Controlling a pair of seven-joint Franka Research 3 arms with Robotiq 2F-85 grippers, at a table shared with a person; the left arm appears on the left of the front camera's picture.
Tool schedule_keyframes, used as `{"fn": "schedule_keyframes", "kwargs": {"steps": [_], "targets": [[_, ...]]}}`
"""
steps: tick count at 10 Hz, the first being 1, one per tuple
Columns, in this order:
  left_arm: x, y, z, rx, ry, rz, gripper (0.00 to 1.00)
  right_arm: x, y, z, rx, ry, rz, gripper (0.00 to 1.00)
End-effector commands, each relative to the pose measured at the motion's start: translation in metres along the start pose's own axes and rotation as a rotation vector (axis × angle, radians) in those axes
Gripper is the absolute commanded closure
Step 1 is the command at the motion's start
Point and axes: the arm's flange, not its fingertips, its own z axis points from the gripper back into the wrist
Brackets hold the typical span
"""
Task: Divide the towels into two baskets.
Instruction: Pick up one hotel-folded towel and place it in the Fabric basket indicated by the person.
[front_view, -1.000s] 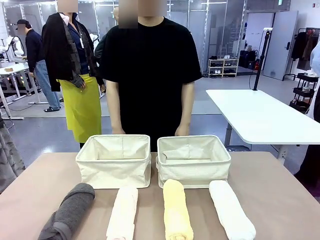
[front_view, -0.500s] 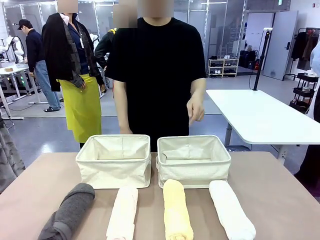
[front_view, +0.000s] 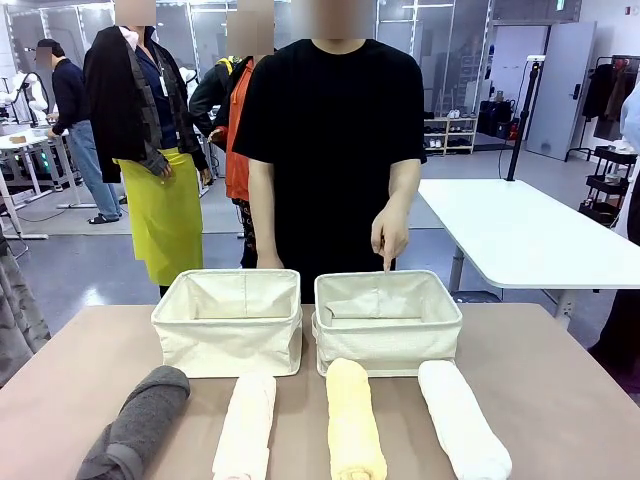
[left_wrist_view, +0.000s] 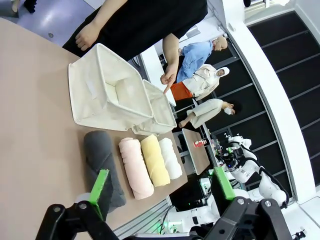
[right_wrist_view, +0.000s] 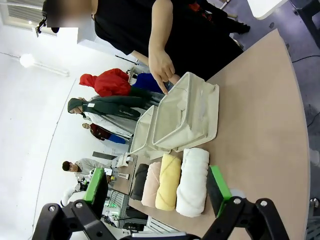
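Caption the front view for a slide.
Person's hand points into the right basket; grey, cream, yellow and white towels lie before it and the left basket.

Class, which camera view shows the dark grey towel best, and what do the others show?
Left wrist view: the dark grey towel lies nearly whole, a green pad over one end. The front view crops it at the bottom edge; the right wrist view shows a sliver.

There are four rolled terry towels: one dark grey towel (front_view: 140, 420), one cream-peach towel (front_view: 246, 425), one pale yellow towel (front_view: 353, 420) and one white towel (front_view: 462, 418). There are two rectangular cream canvas baskets: the left basket (front_view: 228, 345) and the right basket (front_view: 390, 345).
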Motion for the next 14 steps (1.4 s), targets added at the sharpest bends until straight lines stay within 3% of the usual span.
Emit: {"fn": "schedule_keyframes", "kwargs": {"steps": [1, 7, 10, 14], "targets": [[0.0, 0.0, 0.002, -0.02, -0.006, -0.022, 0.0, 0.0, 0.002, 0.001, 0.014, -0.012, 0.009, 0.0], [0.0, 0.0, 0.002, -0.02, -0.006, -0.022, 0.0, 0.0, 0.0, 0.0, 0.0, 0.0, 0.0, 0.0], [0.0, 0.0, 0.002, -0.02, -0.006, -0.022, 0.0, -0.013, 0.046, -0.069, -0.099, 0.226, 0.134, 0.0], [0.0, 0.0, 0.002, -0.02, -0.006, -0.022, 0.0, -0.048, 0.074, -0.169, -0.204, 0.467, 0.247, 0.0]]}}
